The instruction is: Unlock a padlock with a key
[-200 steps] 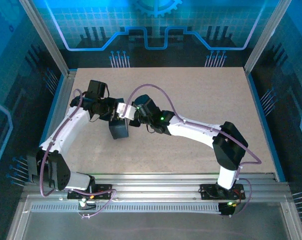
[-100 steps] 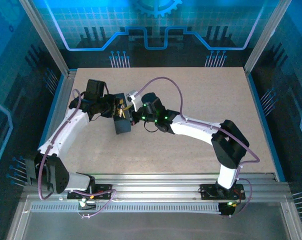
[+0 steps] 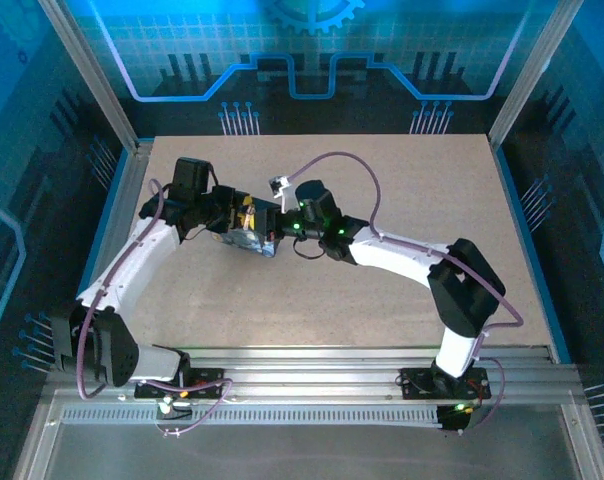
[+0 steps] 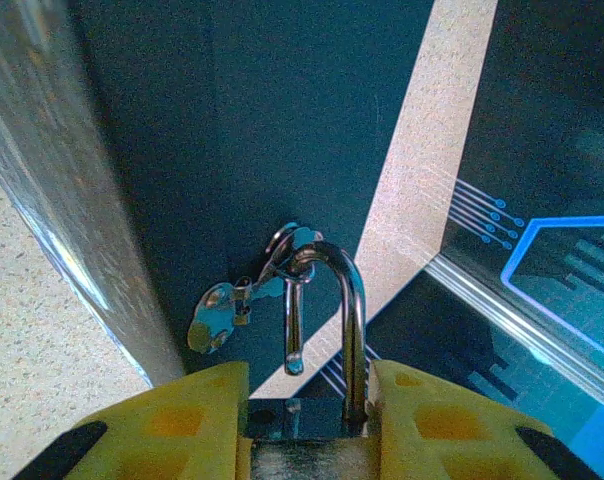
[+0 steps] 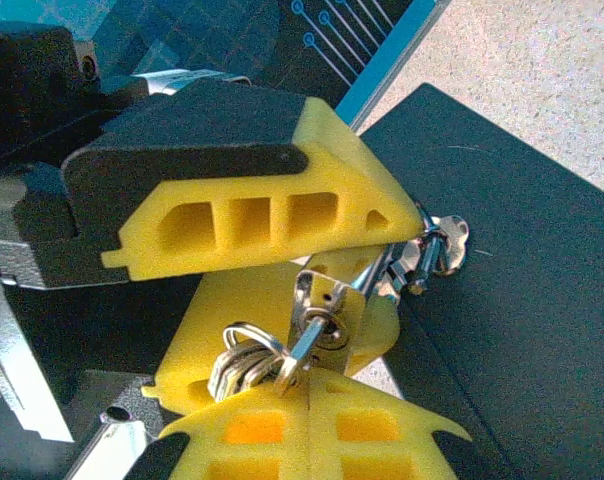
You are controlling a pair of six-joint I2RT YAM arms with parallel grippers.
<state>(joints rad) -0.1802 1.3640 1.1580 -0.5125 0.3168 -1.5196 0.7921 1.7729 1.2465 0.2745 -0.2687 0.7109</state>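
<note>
L jaws are part-closed, clamped on the body of the small silvery metal padlock with the thin curved shackle. The lock sits right beside the dark blue rectangular tin box, over the speckled beige surface. R jaws are fully closed on the bow of the thin silvery metal key. Its blade is in the keyway at the lock's bottom end, w/ the wire key ring looped beside it. The box's metal clasp is hooked on the shackle.

Step in hand, as I read it: turning the key. To do it well I rotate the R wrist about the blade's own axis only, no side push, w/ the L arm rigid as the reaction. I don't tug outward, or the blade may slip from the keyway. In the L wrist view the shackle's short leg looks clear of the body, so it may be sprung; I'd confirm that before adding torque. Risk: ring snagging on the yellow pads.
</note>
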